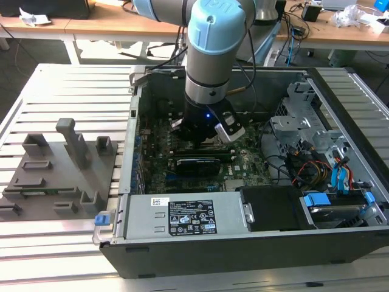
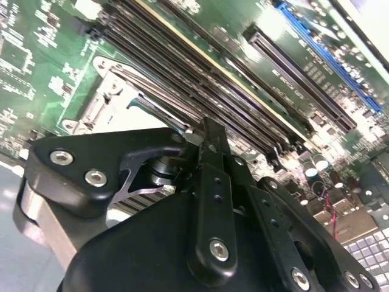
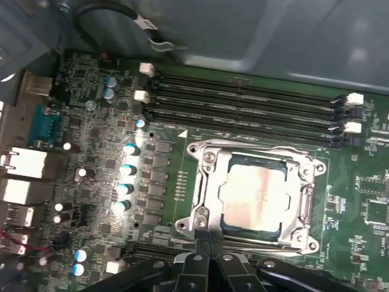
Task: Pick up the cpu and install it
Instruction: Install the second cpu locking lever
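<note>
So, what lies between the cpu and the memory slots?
In the first wrist view, the top bar of the metal socket frame and a narrow strip of green board separate the cpu from the memory slots.

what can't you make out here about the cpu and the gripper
- Exterior view: the arm blocks the socket area inside the case.
- First wrist view: the cpu lies within the socket frame; whether it is fully seated is unclear.
- First wrist view: the gripper is cut off by the picture's edge.
</note>
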`<action>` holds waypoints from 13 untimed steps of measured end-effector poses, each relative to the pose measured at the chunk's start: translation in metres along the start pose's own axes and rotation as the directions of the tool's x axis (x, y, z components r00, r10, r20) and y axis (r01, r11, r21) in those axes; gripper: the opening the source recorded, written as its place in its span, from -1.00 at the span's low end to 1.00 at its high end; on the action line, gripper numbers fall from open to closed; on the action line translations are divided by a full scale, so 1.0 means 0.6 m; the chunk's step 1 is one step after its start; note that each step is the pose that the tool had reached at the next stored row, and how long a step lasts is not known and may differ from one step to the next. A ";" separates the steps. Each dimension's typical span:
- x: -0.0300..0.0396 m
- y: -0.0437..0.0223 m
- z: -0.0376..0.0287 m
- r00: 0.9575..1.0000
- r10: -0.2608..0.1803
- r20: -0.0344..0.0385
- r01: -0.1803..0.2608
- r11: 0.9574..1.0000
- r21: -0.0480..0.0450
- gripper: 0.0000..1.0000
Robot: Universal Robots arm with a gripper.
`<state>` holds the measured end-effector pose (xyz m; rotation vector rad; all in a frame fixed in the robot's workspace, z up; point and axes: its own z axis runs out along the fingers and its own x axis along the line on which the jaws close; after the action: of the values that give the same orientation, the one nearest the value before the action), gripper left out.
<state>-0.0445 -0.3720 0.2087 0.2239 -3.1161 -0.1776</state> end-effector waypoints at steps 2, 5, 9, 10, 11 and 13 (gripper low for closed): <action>-0.008 0.001 0.000 1.000 0.000 -0.004 0.000 1.000 0.004 -0.79; -0.025 0.003 0.000 1.000 0.001 -0.012 -0.001 1.000 0.011 -0.79; -0.047 0.008 0.000 1.000 0.003 -0.021 -0.002 1.000 0.028 -0.79; -0.049 0.009 0.000 1.000 0.003 -0.022 -0.002 0.999 0.032 -0.79; -0.052 0.013 -0.001 1.000 0.003 -0.023 -0.003 0.999 0.039 -0.79; -0.055 0.018 -0.002 1.000 0.004 -0.024 -0.003 0.999 0.045 -0.79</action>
<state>-0.0132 -0.3565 0.2111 0.2201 -3.0992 -0.1035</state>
